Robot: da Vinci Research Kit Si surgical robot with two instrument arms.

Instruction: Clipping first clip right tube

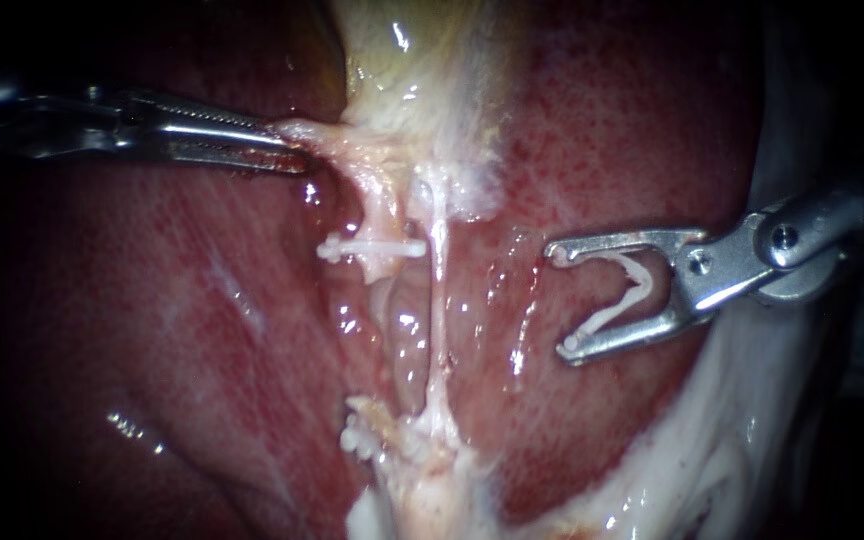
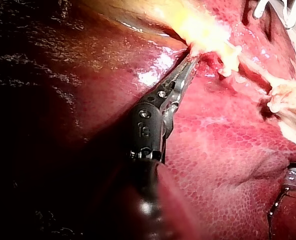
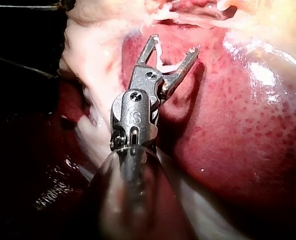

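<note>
Two tubes run down from the pale gallbladder [image 1: 402, 60]. The left tube [image 1: 380, 200] carries a white clip [image 1: 372, 247] across it. The thin right tube [image 1: 439, 290] is bare. My left instrument [image 1: 287, 140] has its jaws shut on pale tissue below the gallbladder and holds it to the left; the left wrist view shows the same grip [image 2: 190, 57]. My right instrument [image 1: 558, 300] stands right of the right tube, clear of it, its jaws wide apart with an open white clip [image 1: 632, 290] seated between them, touching both. The right wrist view shows these jaws [image 3: 175, 44] and the clip [image 3: 165, 62].
Red liver [image 1: 152, 300] lies on both sides of the tubes. White knobbly clips sit on the cut lower stump of the left tube. Whitish tissue [image 1: 732, 450] runs along the lower right, under the right instrument's shaft.
</note>
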